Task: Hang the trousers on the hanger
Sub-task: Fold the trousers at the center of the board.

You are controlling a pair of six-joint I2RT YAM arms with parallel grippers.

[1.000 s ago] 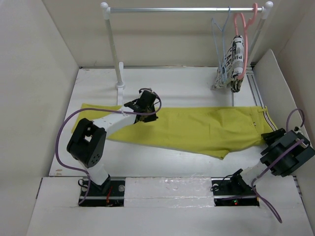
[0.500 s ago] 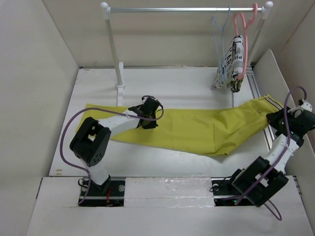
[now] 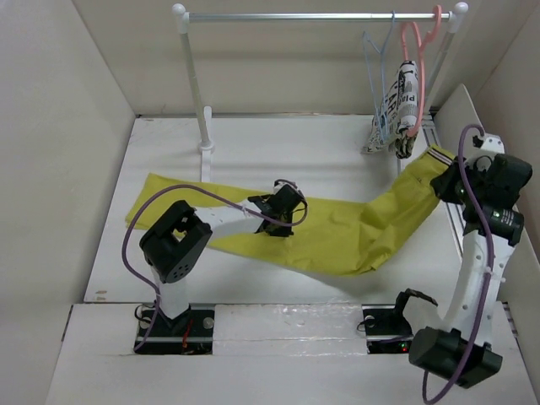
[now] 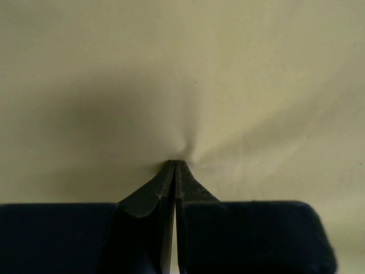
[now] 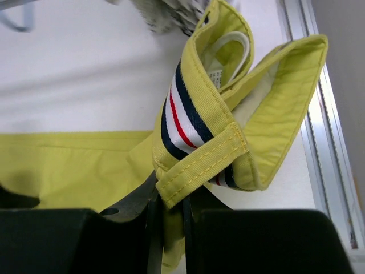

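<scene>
Right gripper (image 5: 168,200) is clamped on the folded waistband of the trousers (image 3: 337,228), with the striped trim showing just above its jaws, at the right of the overhead frame. Left gripper (image 4: 175,165) is pinched tight on the yellow cloth mid-leg, at centre frame. The rest of the trousers lies across the table (image 3: 295,143). At upper right the hanger (image 3: 371,76) hangs on the rail (image 3: 295,16), beside a pink hanger (image 3: 413,51).

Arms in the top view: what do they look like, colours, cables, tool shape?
Both the left arm and right arm have white links between boxy black joint housings, with a purple cable looping alongside each. The left tool and right tool have dark fingers tapering to thin tips.
</scene>
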